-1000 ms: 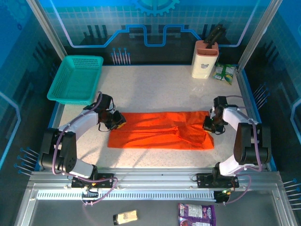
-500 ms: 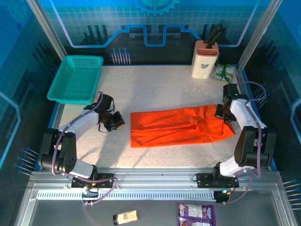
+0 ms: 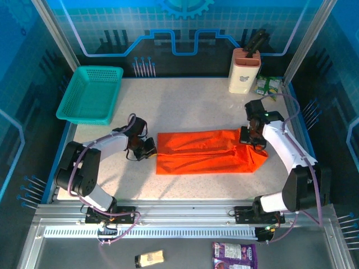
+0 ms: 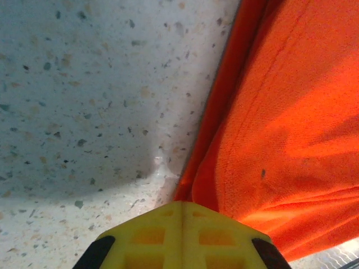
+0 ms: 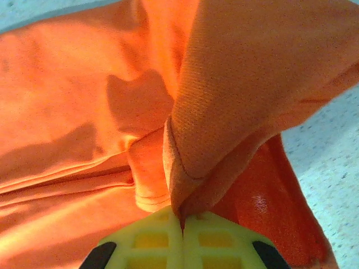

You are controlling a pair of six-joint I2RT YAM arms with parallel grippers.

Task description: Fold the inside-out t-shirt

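While the t-shirt (image 3: pixel 202 152) lies on the worktop (image 3: pixel 185 106), my left pincer (image 3: pixel 149 149) is clamped on its left edge, my right pincer (image 3: pixel 250 137) on a raised fold.

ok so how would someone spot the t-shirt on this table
Start at the speckled white tabletop. Across its near middle lies a long flat band of bright orange soft cloth, the t-shirt. Unlike the rigid teal plastic mesh basket at the far left corner, it is limp and creased.
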